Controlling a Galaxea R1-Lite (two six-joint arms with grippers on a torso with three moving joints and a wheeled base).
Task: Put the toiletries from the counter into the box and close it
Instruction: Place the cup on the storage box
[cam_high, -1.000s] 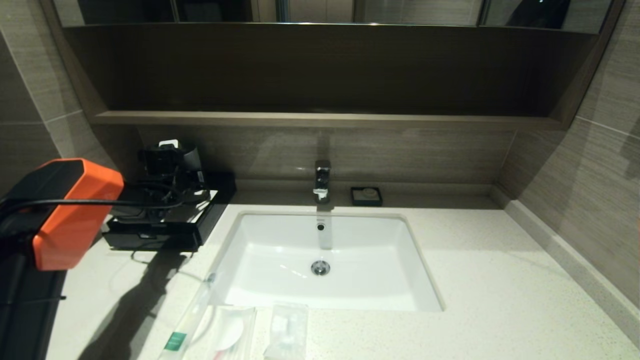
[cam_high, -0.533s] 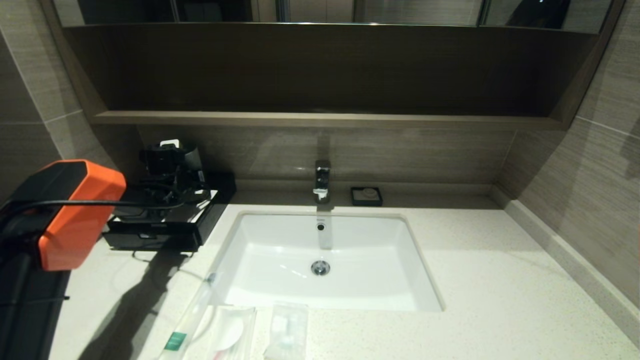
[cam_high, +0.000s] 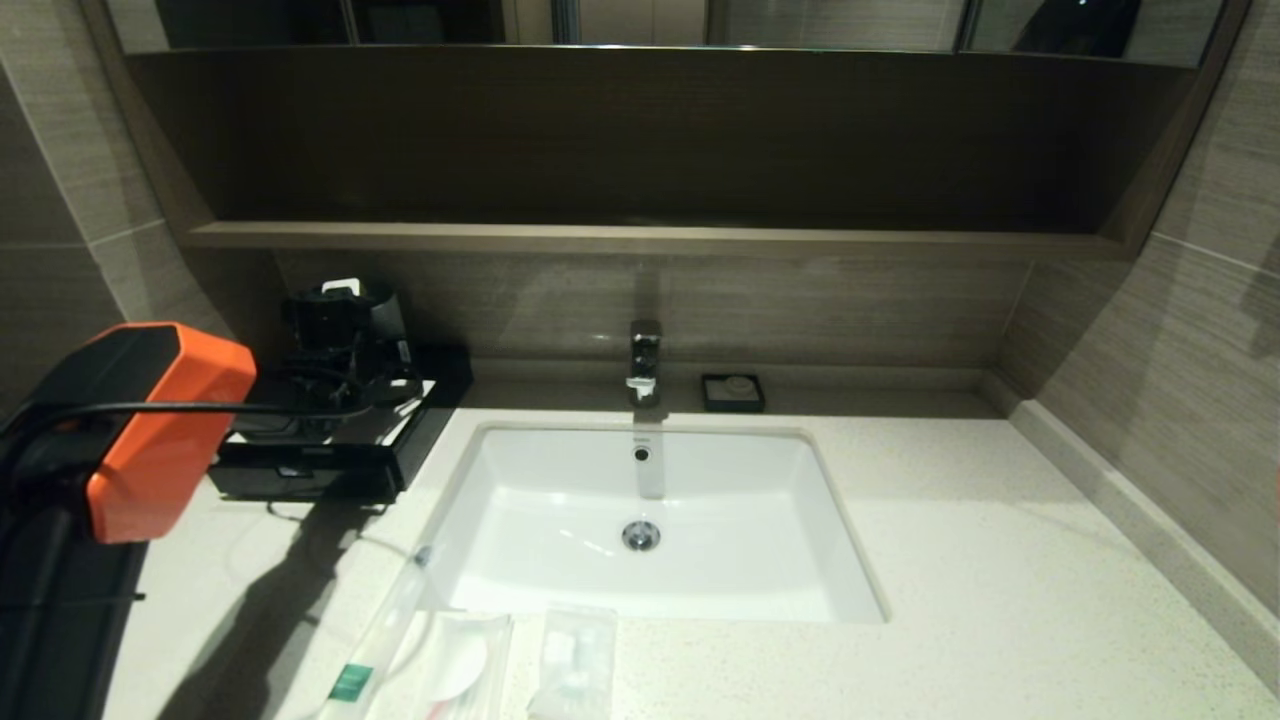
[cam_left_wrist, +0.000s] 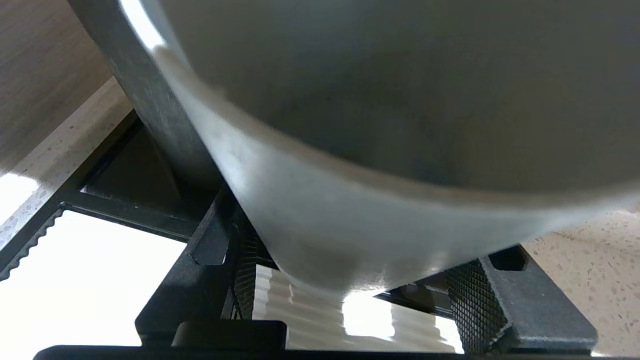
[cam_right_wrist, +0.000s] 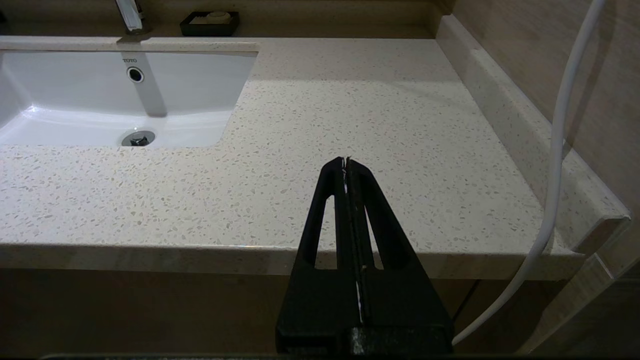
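Observation:
The black box (cam_high: 310, 472) with its white top panel (cam_high: 405, 418) stands at the counter's (cam_high: 1000, 580) back left. My left gripper (cam_high: 335, 335) is over the back of the box, shut on the grey cup (cam_high: 386, 314). In the left wrist view the cup (cam_left_wrist: 400, 125) fills the frame between my fingers (cam_left_wrist: 242, 260), just above the ribbed white panel (cam_left_wrist: 300, 310). The toiletries lie at the front edge: a long packet with a green label (cam_high: 375, 640) and two flat packets (cam_high: 455, 660) (cam_high: 577, 665). My right gripper (cam_right_wrist: 345, 161) is shut and empty off the counter's front right.
The white sink (cam_high: 650, 580) is set in the middle, with the faucet (cam_high: 644, 360) behind it. A small black dish (cam_high: 732, 392) sits at the back wall. A shelf hangs above the box. A white cable (cam_right_wrist: 555, 165) hangs by the right wall.
My left arm has drifted slightly to the right, and the grey cup has shifted with it. The toiletries and the right arm have not moved.

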